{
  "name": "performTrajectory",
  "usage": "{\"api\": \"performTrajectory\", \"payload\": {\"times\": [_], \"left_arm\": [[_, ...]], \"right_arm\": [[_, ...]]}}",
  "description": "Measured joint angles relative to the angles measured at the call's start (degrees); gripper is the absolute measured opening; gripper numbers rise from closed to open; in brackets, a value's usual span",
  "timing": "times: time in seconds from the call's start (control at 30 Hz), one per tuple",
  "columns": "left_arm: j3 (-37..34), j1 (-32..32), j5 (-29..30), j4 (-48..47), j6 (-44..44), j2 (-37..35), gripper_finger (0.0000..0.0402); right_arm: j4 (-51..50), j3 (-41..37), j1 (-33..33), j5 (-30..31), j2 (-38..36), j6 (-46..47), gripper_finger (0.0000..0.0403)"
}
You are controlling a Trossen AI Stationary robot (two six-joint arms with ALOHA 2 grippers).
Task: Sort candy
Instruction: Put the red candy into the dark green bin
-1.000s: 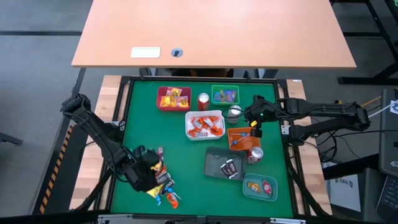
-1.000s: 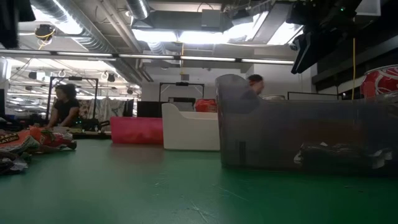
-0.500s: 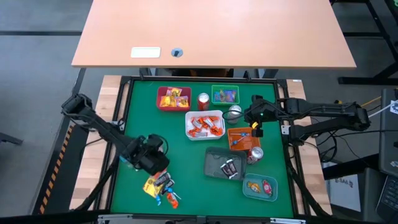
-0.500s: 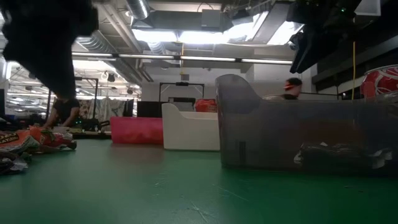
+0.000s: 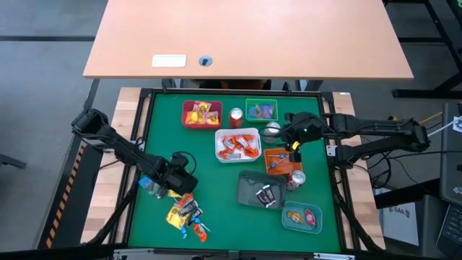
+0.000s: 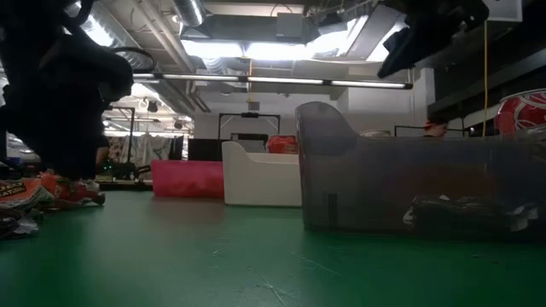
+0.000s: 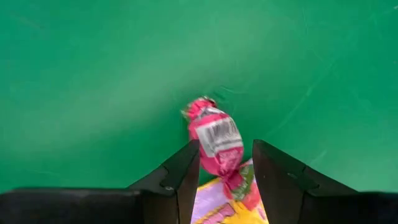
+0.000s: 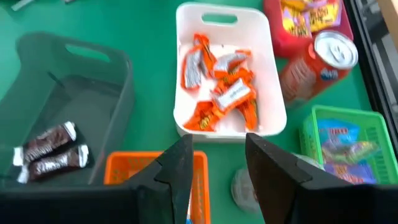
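My left gripper [image 5: 180, 182] is over the green mat, just on the far side of the loose candy pile [image 5: 186, 217]. It is part open over a pink wrapped candy [image 7: 216, 138]. My right gripper [image 5: 292, 141] hangs over the far edge of the orange tray [image 5: 280, 160], next to the silver can [image 5: 272, 131]. Its fingers [image 8: 180, 168] are apart with nothing between them. The pile of yellow, orange, red and blue sweets lies on the mat near the front left. My left gripper has its two fingers apart over the pink candy, toward one twisted end [image 7: 231, 163]. The fingers point down at the mat. The candy's other twisted end [image 7: 198, 109] sticks out beyond the fingertips, with bare mat behind it.
A red tray [image 5: 201, 114], a green tray [image 5: 260, 110], a white tray [image 5: 237, 145], a grey tray [image 5: 261, 190] and a teal tray [image 5: 302, 217] hold sorted sweets. Red cans stand by the red tray [image 5: 236, 117] and the orange tray [image 5: 296, 178]. Bare mat lies left of the white tray.
My left gripper has gone down and toward the table's far side, to the pink candy on the pile. My right gripper has shifted a little toward the far edge over the orange tray.
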State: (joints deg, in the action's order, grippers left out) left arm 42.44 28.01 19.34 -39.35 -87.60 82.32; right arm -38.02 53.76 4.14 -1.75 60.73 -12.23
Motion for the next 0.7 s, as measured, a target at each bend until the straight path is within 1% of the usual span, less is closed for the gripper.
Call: {"api": "performTrajectory", "payload": {"times": [0.13, 0.33, 0.53, 0.7], "left_arm": [[-1.4, 0.0, -0.4, 2.3, -0.8, 0.0, 0.0137], [-4.0, 0.0, -0.7, 6.4, -0.8, 0.3, 0.0137], [-5.0, 0.0, -0.6, 7.5, -0.5, 0.3, 0.0135], [-5.0, 0.0, -0.6, 7.4, -0.4, 0.3, 0.0112]], "right_arm": [[2.1, 0.0, 0.0, -0.9, 0.0, 0.0, 0.0145], [2.2, 0.0, 0.0, -0.9, 0.0, 0.1, 0.0145], [2.4, 0.0, 0.0, -3.2, 0.0, 7.6, 0.0145], [2.4, 0.0, 0.0, -6.5, 0.0, 9.6, 0.0145]]}}
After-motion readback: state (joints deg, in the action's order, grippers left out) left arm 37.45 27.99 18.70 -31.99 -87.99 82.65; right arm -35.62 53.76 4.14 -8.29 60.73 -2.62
